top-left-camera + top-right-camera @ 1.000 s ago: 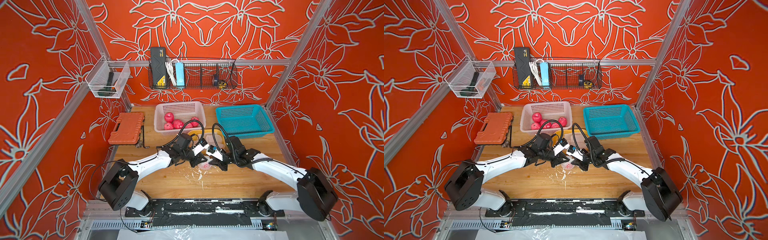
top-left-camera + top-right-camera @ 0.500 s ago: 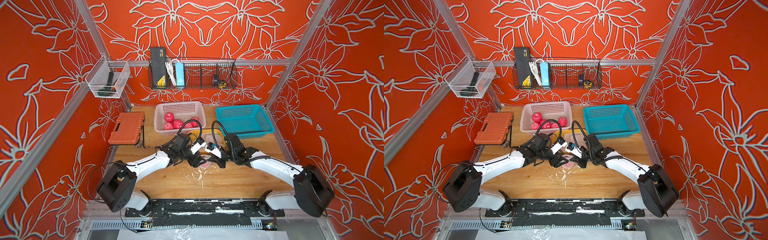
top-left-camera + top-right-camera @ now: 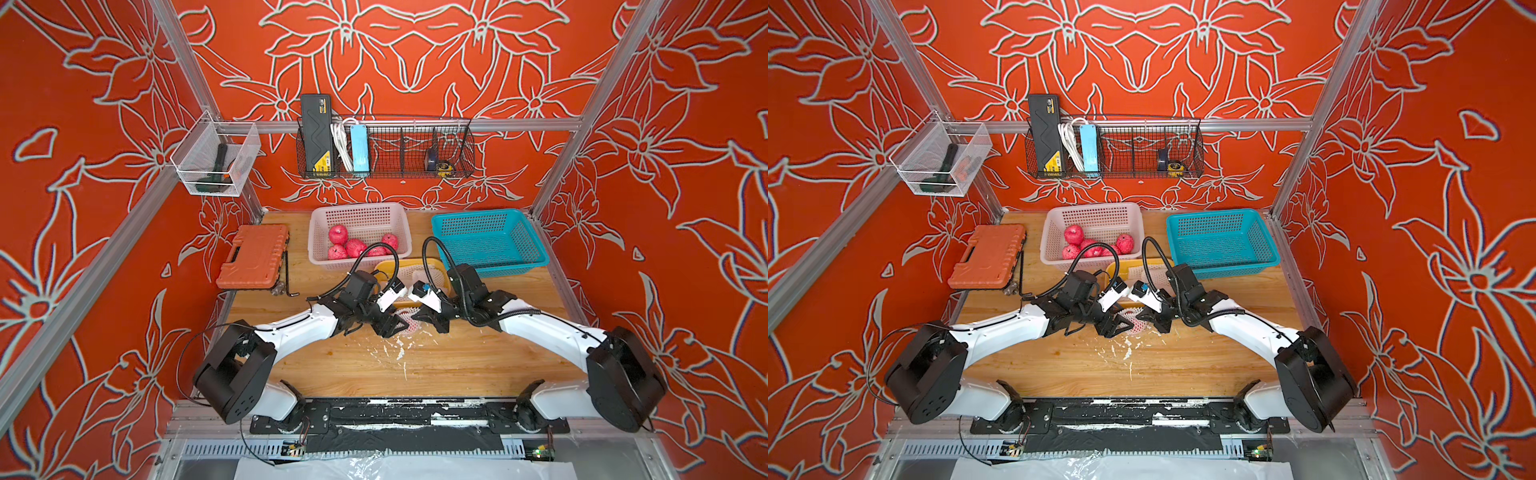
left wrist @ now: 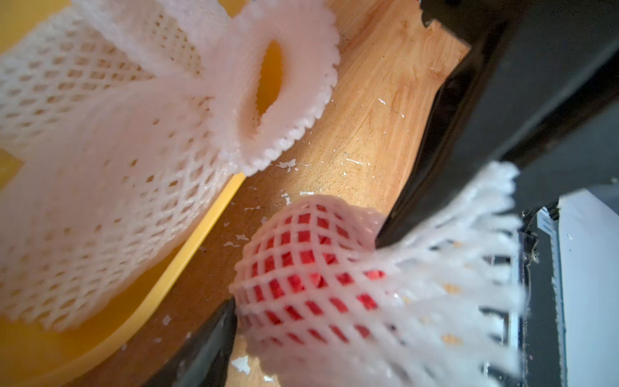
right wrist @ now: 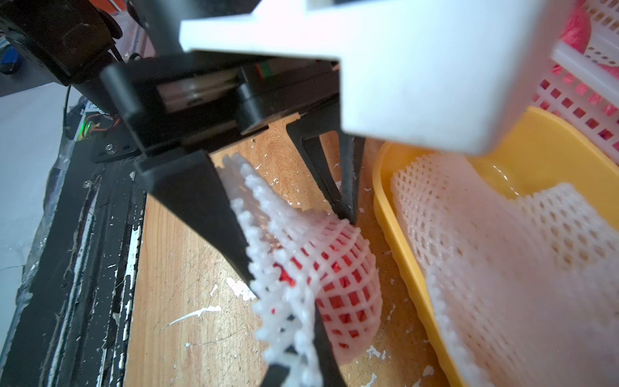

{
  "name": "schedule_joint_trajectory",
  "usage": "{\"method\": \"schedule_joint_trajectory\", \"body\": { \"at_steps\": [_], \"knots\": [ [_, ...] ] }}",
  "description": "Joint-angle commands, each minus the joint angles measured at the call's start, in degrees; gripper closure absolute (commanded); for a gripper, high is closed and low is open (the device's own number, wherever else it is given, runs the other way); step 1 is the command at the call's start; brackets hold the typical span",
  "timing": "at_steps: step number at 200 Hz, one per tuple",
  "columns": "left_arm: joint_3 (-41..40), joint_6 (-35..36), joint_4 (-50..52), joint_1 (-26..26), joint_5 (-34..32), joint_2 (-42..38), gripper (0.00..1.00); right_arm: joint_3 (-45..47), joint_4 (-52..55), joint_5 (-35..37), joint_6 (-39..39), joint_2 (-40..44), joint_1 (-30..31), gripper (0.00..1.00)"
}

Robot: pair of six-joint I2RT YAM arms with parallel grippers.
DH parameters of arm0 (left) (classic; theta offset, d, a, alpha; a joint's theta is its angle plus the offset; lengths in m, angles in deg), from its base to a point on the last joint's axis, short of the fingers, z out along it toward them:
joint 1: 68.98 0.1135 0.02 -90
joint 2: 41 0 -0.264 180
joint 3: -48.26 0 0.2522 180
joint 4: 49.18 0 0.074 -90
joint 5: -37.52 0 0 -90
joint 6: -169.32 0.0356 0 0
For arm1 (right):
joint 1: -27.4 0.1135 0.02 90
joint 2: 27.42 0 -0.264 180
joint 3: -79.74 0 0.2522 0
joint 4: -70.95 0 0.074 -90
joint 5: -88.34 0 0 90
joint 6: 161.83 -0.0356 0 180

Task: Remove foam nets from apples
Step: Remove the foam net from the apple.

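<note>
Wood table (image 3: 457, 365): netted apple (image 4: 301, 278) btwn open left end effector (image 3: 395, 326), right end effector (image 3: 419, 318) pinching net (image 5: 301, 241).

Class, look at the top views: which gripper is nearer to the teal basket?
Right. The right gripper is just in front of the teal basket; the left gripper is farther off, beyond the netted apple, in front of the pink basket.
</note>
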Motion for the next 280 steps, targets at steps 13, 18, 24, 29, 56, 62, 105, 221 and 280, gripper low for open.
{"method": "schedule_joint_trajectory", "body": {
  "at_steps": [13, 18, 24, 29, 56, 62, 105, 221, 280],
  "knots": [
    [2.0, 0.6, -1.5, 0.0, 4.4, 1.8, 0.49, -2.4, 1.6, -2.2, 0.3, -0.9, -0.1, 0.99],
    [2.1, 0.7, -1.4, 0.0, 4.6, 1.9, 0.52, -2.5, 1.7, -2.0, 0.1, -1.0, -0.1, 0.99],
    [2.2, 0.7, -1.3, 0.0, 4.7, 1.9, 0.55, -2.6, 1.8, -1.9, -0.1, -1.1, -0.1, 0.99],
    [2.2, 0.6, -1.3, 0.0, 4.7, 2.0, 0.57, -2.7, 2.0, -2.0, 0.1, -1.2, -0.1, 0.98],
    [2.2, 0.7, -1.2, 0.0, 5.1, 1.5, 0.69, -3.2, 3.7, -0.8, 0.0, -1.4, -0.1, 0.92],
    [2.1, 0.7, -1.2, 0.0, 5.1, 1.4, 0.72, -3.2, 4.2, -0.1, 0.0, -1.4, -0.1, 0.89],
    [2.1, 1.3, 0.1, 0.0, 5.8, 1.6, 0.79, -1.9, 7.3, 6.9, 0.1, 0.4, -0.5, 0.57],
    [-0.6, 2.6, -1.9, 0.0, 10.0, -4.1, 0.82, -4.7, 11.0, -1.3, 8.8, -5.4, -1.0, 0.53],
    [-0.8, 1.8, -1.5, 0.0, 7.5, -3.1, 0.68, -4.9, 9.5, -3.5, 7.9, -5.7, -1.0, 0.91]
  ]
}}
